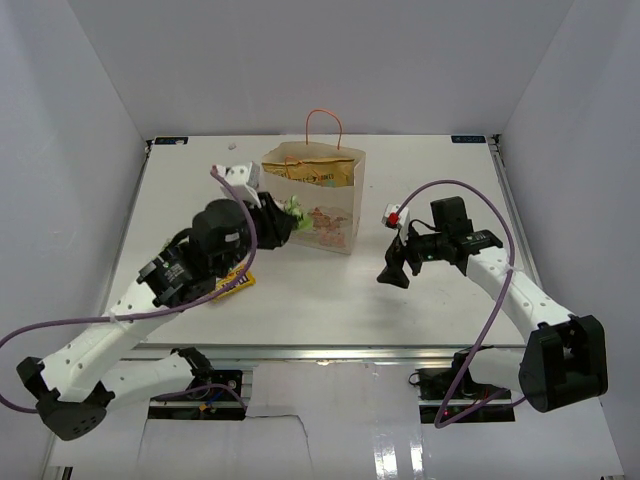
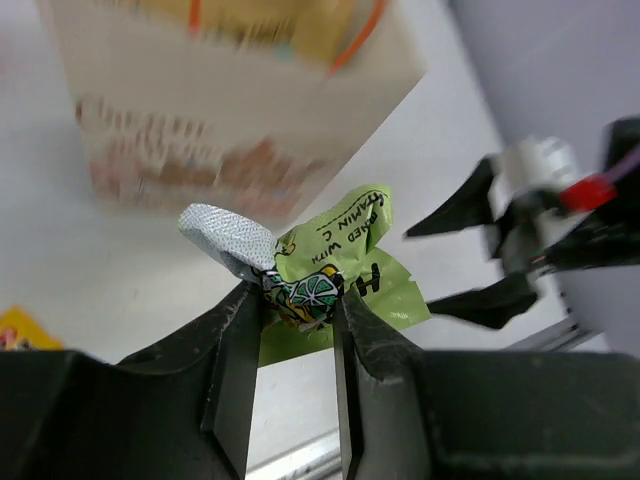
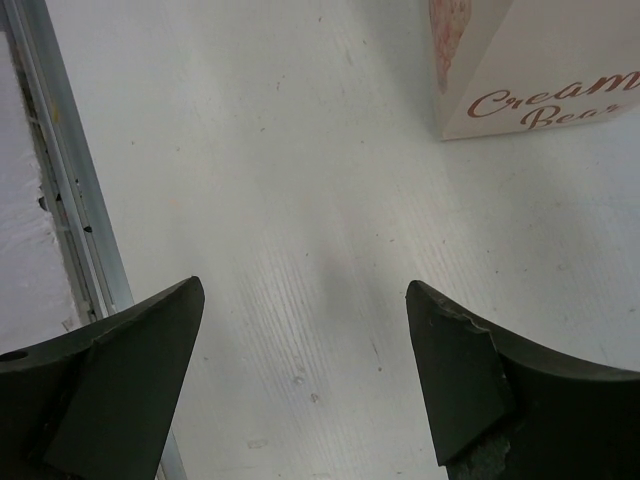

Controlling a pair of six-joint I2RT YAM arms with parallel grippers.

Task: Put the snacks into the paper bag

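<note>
The beige paper bag (image 1: 318,198) stands upright at the table's back middle, orange handle up; it also shows blurred in the left wrist view (image 2: 230,100) and its lower corner in the right wrist view (image 3: 540,70). My left gripper (image 1: 280,222) is shut on the small green packet (image 2: 340,260), held in the air beside the bag's left face (image 1: 295,212). The small yellow M&M's packet (image 1: 232,282) lies on the table under the left arm, its corner showing in the left wrist view (image 2: 20,328). My right gripper (image 1: 393,268) is open and empty, right of the bag (image 3: 305,300). The chip bag is in the paper bag and the red-pink packet is out of view.
White walls enclose the table on three sides. A metal rail (image 1: 330,352) runs along the near edge and shows in the right wrist view (image 3: 70,190). The right gripper's fingers (image 2: 480,305) show in the left wrist view.
</note>
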